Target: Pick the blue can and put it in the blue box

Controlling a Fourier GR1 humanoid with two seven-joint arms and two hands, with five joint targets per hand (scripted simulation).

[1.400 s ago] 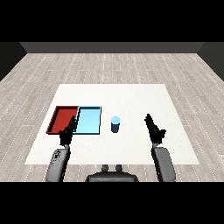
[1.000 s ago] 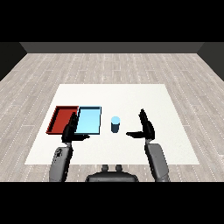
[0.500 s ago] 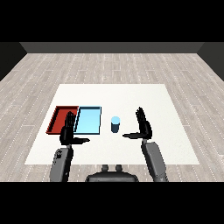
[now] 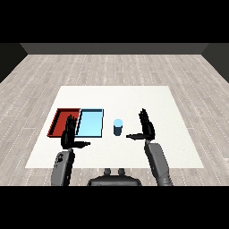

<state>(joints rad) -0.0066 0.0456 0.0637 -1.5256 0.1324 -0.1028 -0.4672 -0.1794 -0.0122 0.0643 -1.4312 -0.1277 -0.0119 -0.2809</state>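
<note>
Progress: nothing grasped yet | your right hand (image 4: 146, 129) open, thumb out | blue can (image 4: 118, 127) upright on bench (image 4: 134, 98), just left of it | blue box (image 4: 91, 123) further left | pick, carry, place remain

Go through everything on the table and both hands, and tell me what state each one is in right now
blue can: upright on the table, right of the trays, not held.
light blue tray: flat on the table, nothing in it.
red tray: flat, beside the blue one, nothing visible in it.
right hand: open, just right of the can, not touching it.
left hand: open, at the trays' near edge, holding nothing.
</note>
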